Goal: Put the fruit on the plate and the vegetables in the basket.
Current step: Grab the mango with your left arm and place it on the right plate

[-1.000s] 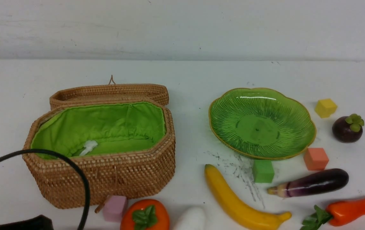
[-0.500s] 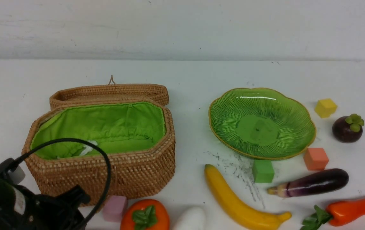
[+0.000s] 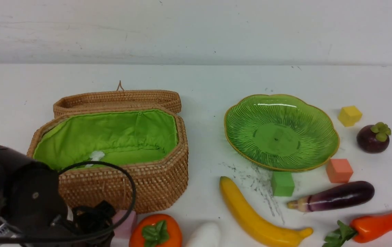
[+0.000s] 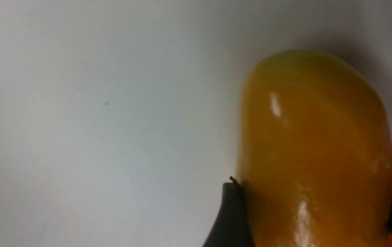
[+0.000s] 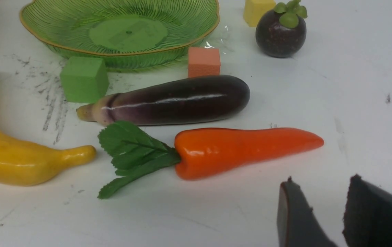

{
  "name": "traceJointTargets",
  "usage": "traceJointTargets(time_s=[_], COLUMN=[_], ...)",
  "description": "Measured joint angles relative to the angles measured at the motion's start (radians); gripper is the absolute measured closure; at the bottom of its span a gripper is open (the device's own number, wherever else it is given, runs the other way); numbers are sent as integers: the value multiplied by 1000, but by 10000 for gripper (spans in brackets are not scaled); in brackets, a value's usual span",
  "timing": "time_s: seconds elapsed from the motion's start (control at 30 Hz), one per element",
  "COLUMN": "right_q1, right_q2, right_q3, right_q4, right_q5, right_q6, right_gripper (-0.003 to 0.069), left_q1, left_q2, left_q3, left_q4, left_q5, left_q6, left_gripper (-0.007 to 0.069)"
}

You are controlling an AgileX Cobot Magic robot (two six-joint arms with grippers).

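Mango (image 4: 319, 137) is being straddled toward the surface's (image 3: 203, 144) near edge by the wide-spread left claw (image 4: 316, 192), closing being needed next, the right claw (image 5: 321, 180) being partly open, empty.

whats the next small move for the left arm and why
Probably close the left fingers gently on the mango: they stand on either side of it, while the plate holds no fruit yet.

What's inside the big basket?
Inside the basket I see green cloth and a small white thing. No vegetables show there. The near wall and black arm hide some of the bottom, so I can't tell what's there.
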Motion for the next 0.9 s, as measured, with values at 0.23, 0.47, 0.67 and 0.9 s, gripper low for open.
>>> traceJointTargets(time_s=[0.23,0.47,0.67,0.9], right_q1=[0,0,0,0], right_q2=[0,0,0,0], right_q3=[0,0,0,0], right_q4=[0,1,1,1], right_q5=[0,0,0,0], right_q6=[0,0,0,0], right_gripper=[414,414,414,414], left_q1=[0,0,0,0], left_q2=[49,50,50,41], left_q3=[-12,-12,-12,-9], left_q4=[7,6,-16,-56], left_q5=[-35,-33,-11,14], left_q6=[4,31,73,182], left_gripper=[71,92,92,92])
